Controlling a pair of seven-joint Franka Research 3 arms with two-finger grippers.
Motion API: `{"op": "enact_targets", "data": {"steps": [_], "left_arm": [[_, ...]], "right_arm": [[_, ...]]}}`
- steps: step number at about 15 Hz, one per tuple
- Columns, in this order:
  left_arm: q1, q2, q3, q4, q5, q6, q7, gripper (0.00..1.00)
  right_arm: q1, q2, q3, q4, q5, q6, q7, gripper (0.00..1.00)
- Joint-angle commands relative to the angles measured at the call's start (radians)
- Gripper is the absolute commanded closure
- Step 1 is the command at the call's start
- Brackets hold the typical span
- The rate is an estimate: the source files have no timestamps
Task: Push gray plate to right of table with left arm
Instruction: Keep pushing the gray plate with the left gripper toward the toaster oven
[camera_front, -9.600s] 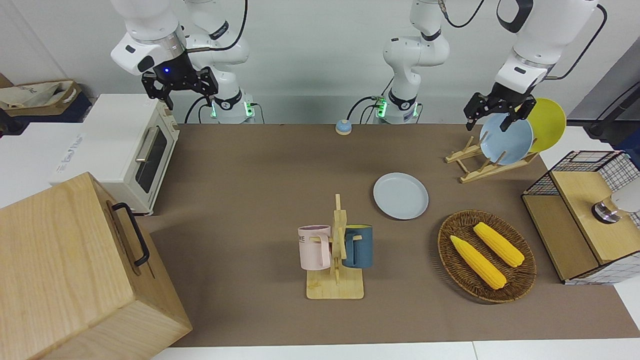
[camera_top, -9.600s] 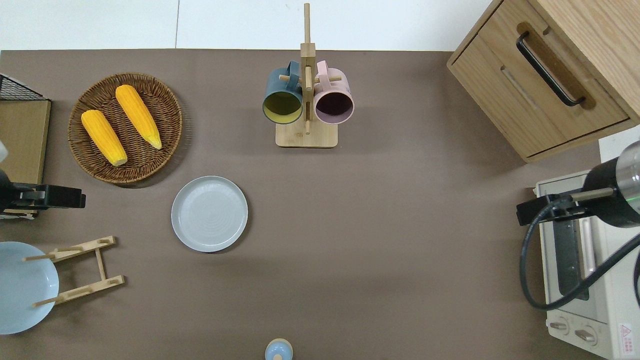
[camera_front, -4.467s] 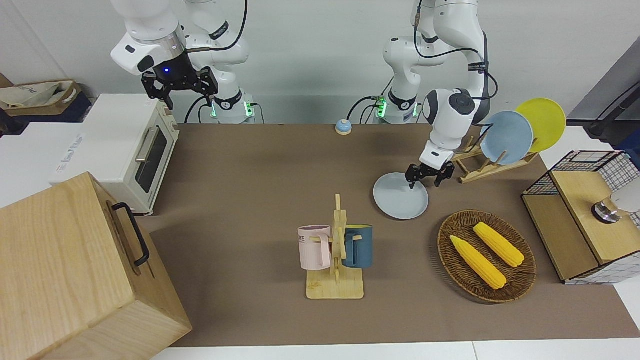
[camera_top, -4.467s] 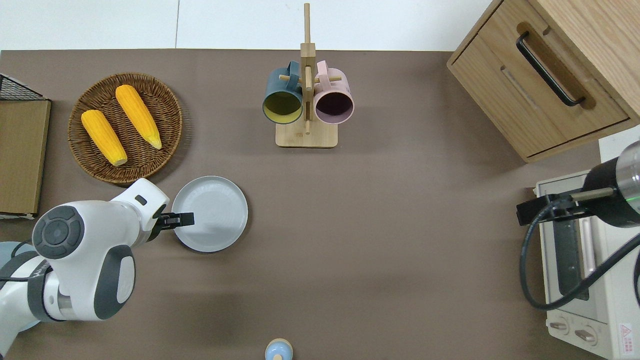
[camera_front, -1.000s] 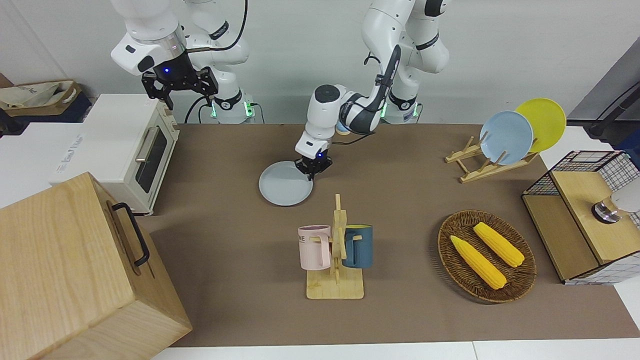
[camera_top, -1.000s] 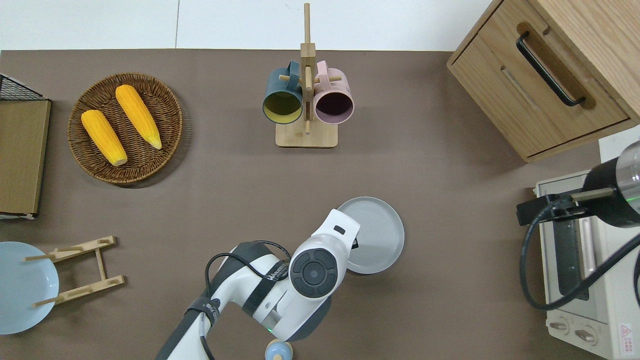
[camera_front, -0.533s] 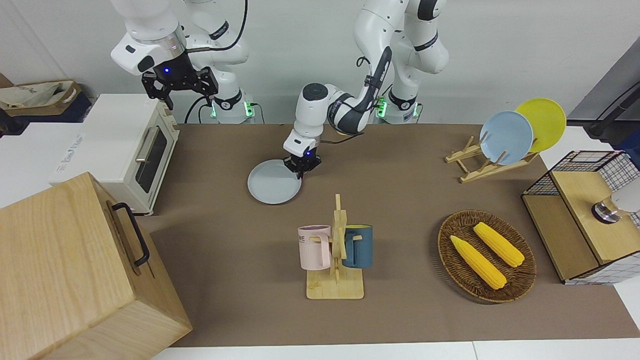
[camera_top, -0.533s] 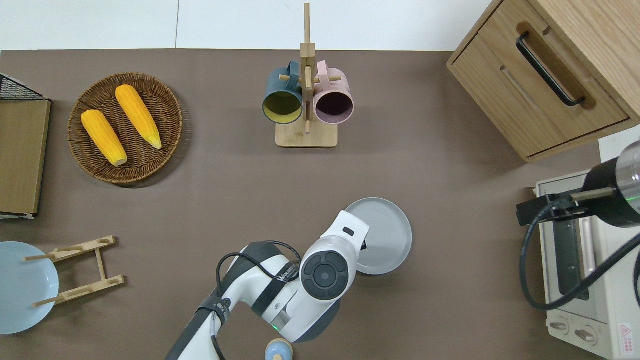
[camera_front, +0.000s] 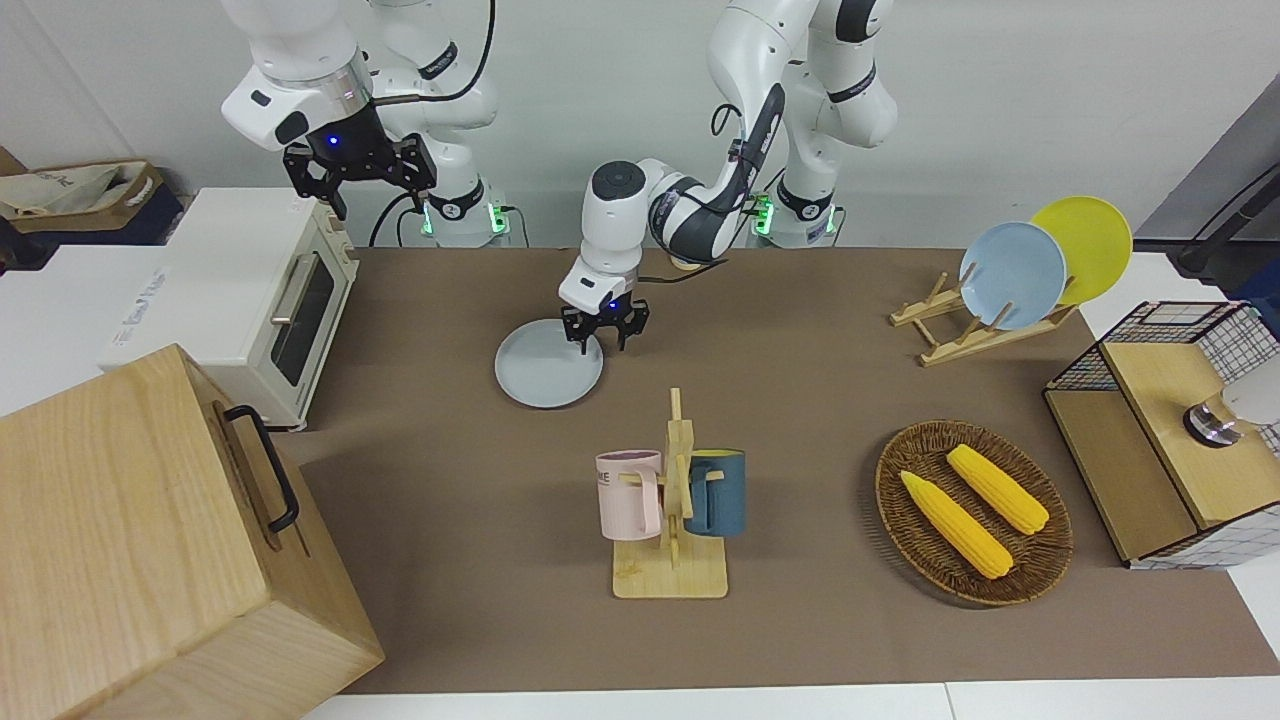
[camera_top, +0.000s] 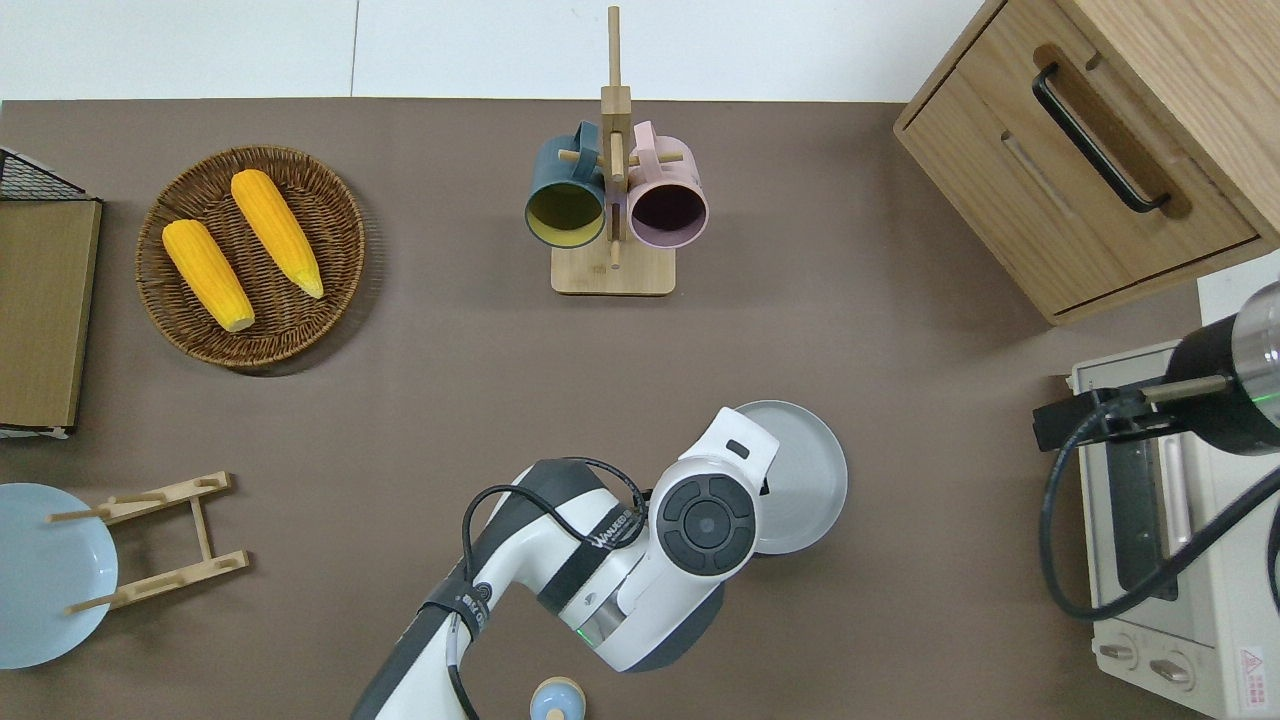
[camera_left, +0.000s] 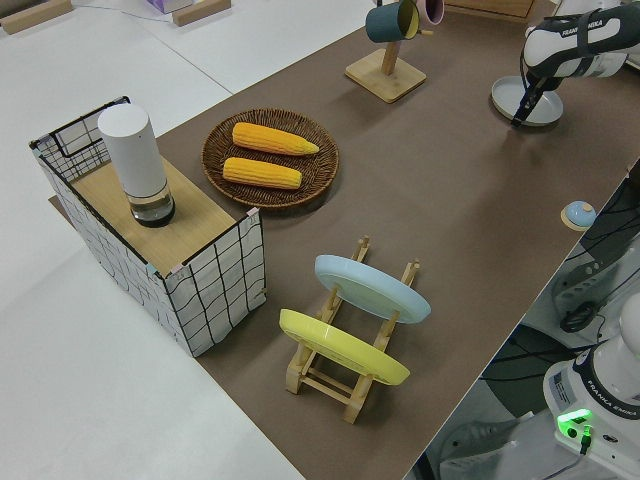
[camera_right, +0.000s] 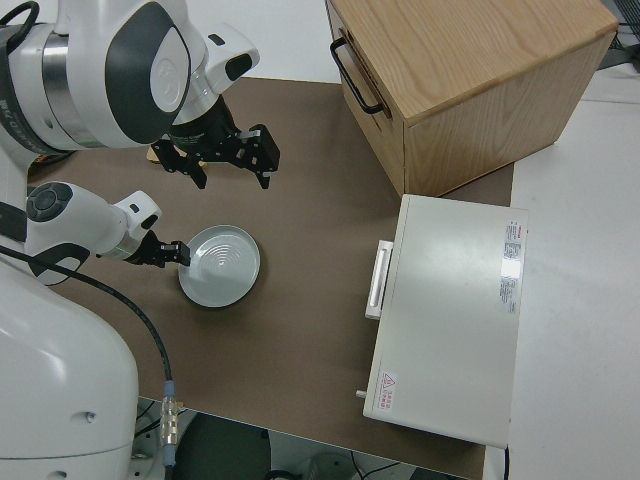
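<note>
The gray plate (camera_front: 545, 372) lies flat on the brown table (camera_front: 800, 620), nearer to the robots than the mug rack, and shows in the overhead view (camera_top: 810, 470) too. My left gripper (camera_front: 603, 343) is low at the plate's rim on the side toward the left arm's end and looks open. One fingertip is over the rim and the other is off the plate. From overhead the wrist hides it. The right side view shows the plate (camera_right: 222, 267) beside it. My right gripper (camera_front: 378, 195) is parked and open.
A white toaster oven (camera_front: 270, 300) and a wooden box (camera_front: 150, 530) stand at the right arm's end. The mug rack (camera_front: 672, 500) stands mid-table. A corn basket (camera_front: 973, 510), a plate rack (camera_front: 1005, 285) and a wire crate (camera_front: 1170, 430) are at the left arm's end.
The left gripper has slid the gray plate from beside the basket across the table toward the right arm's end. In the last half second it moved slightly farther that way.
</note>
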Motion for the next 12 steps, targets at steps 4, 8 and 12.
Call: {"op": "enact_targets", "data": {"steps": [4, 8, 12], "left_arm": [[0.052, -0.072, 0.004, -0.070, -0.024, -0.026, 0.134, 0.00], [0.122, -0.161, 0.006, -0.096, -0.065, -0.155, 0.282, 0.00], [0.211, -0.240, 0.009, -0.084, -0.065, -0.317, 0.401, 0.00]], "right_arm": [[-0.020, -0.002, 0.016, 0.009, 0.004, -0.016, 0.013, 0.017], [-0.020, -0.002, 0.016, 0.009, 0.004, -0.016, 0.012, 0.017], [-0.020, -0.002, 0.016, 0.009, 0.004, -0.016, 0.012, 0.017]]}}
